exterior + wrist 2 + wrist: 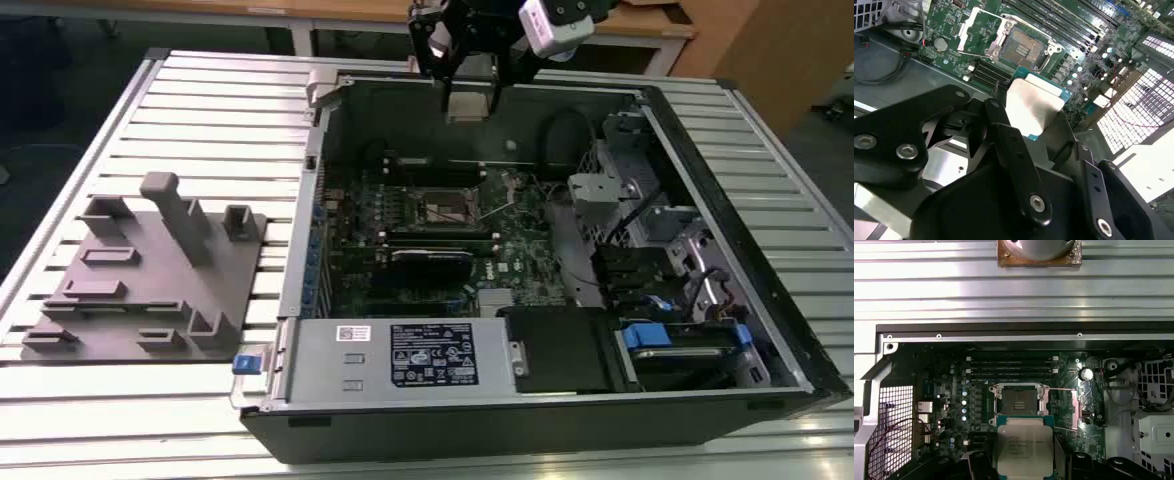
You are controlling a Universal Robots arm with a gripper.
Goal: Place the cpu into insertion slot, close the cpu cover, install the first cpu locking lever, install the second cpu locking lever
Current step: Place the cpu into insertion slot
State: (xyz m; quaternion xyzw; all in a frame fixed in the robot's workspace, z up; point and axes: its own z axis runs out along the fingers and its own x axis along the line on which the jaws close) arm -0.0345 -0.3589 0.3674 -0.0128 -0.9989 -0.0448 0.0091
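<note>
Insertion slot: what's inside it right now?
Bare contacts in the insertion slot, no chip. The cpu, in the gripper, covers the board beside it.

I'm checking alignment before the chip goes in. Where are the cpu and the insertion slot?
cpu [1021,449]: first wrist view, centre of its pale metallic face.
insertion slot [1018,401]: first wrist view, middle of the dark square socket inside its silver rim.
</note>
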